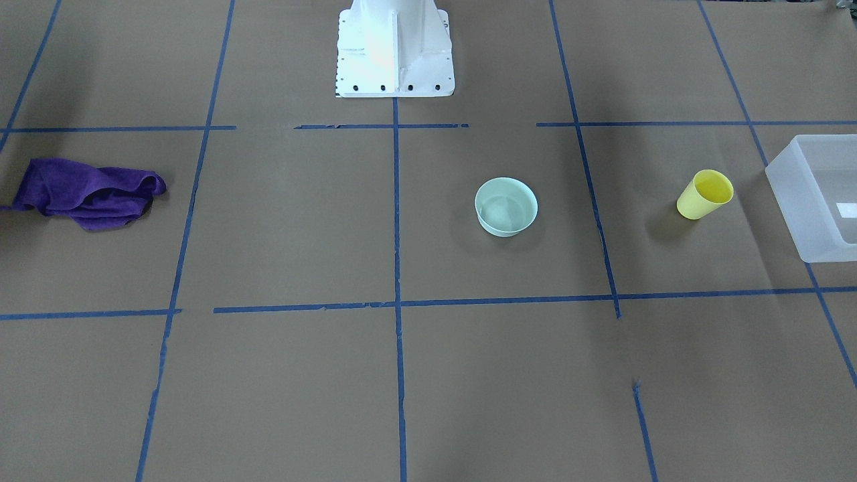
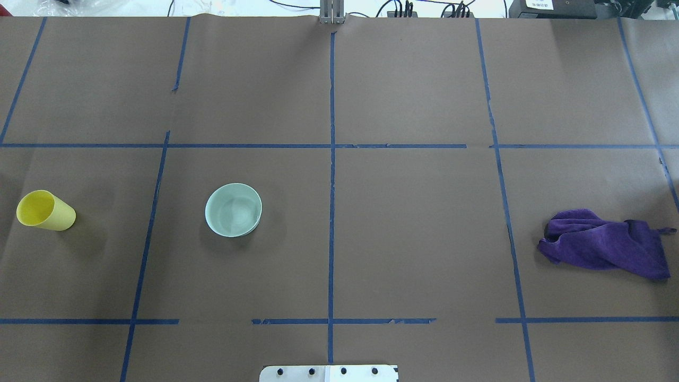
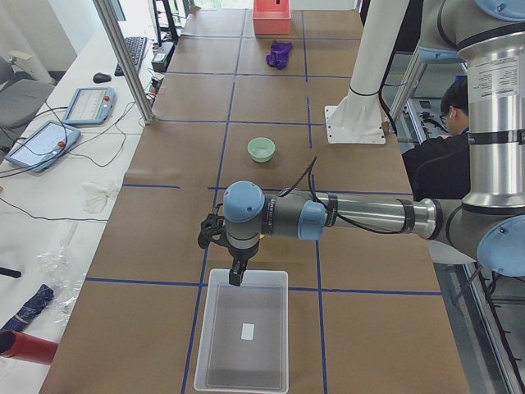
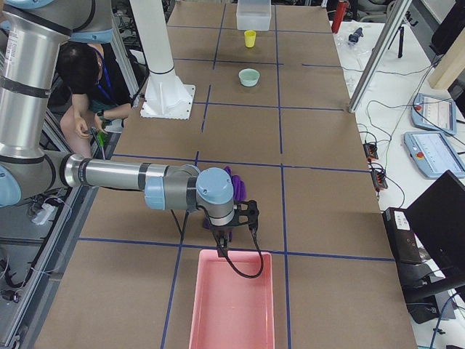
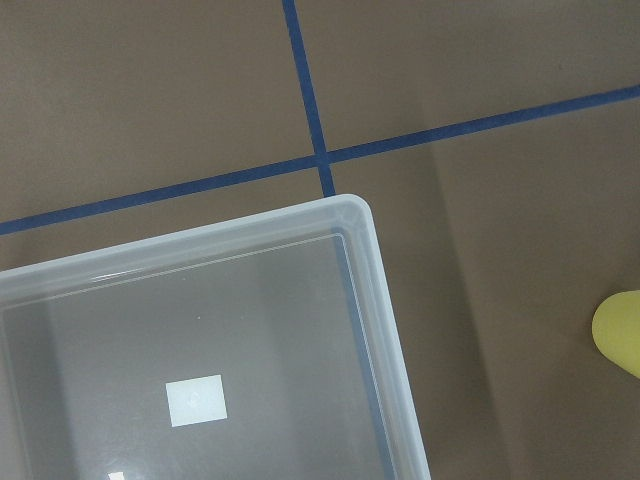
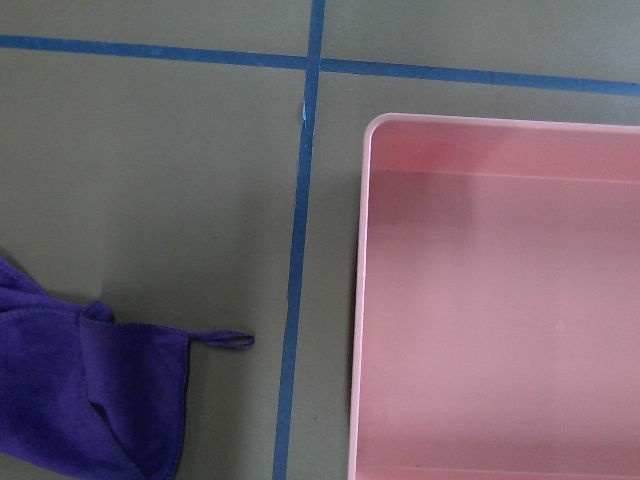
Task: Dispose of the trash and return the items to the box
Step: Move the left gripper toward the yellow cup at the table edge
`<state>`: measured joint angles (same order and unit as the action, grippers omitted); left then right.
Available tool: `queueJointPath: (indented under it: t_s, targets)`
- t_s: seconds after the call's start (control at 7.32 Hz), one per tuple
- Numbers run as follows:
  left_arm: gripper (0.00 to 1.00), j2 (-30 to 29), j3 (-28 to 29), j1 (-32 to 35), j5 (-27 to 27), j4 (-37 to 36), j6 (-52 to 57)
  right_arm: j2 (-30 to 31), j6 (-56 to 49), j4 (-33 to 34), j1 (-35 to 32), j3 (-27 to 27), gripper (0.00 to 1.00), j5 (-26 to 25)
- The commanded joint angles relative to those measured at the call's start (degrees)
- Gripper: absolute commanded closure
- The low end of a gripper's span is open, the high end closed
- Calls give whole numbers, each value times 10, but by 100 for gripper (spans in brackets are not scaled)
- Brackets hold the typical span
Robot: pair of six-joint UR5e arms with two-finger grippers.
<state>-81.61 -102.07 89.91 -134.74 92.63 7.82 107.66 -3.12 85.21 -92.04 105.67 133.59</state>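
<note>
The yellow cup [image 1: 704, 194] stands upright on the brown table, also in the overhead view [image 2: 45, 210]. The mint-green bowl [image 1: 506, 206] stands upright nearer the middle [image 2: 233, 209]. The frosted white box [image 1: 803, 221] sits at the table's end beyond the cup; it holds nothing but a small white label. My left gripper [image 3: 236, 279] hangs over the box's near rim [image 3: 246, 274]; I cannot tell whether it is open. My right gripper [image 4: 225, 251] hangs at the other end, by a pink bin; I cannot tell its state either.
A crumpled purple cloth [image 2: 604, 244] lies on the robot's right side, close to the pink bin [image 4: 232, 305] and below the right wrist camera [image 6: 70, 390]. The robot's white base [image 1: 395, 47] stands at the table's edge. A person [image 4: 91, 87] sits behind the robot.
</note>
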Motion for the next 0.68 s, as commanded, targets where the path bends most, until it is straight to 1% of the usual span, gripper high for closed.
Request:
queueJointPath:
  t_s: [0.0,0.14,0.27,0.41,0.55]
  targets:
    - [0,0,-18,1,1,0,1,0,0,0,0,2,0,3]
    - [0,0,-9,1,1,1,1,-1,0,1,1,4,0,11]
    - [0,3,-15,1,2,1,1,-3,1,0,1,4,0,38]
    - [0,-2,-11,0,2,2,0,-12,7,-1,2,10,0,63]
    - [0,-20,-14,-1,2,3,1,-19,8,-9,2,19,0,72]
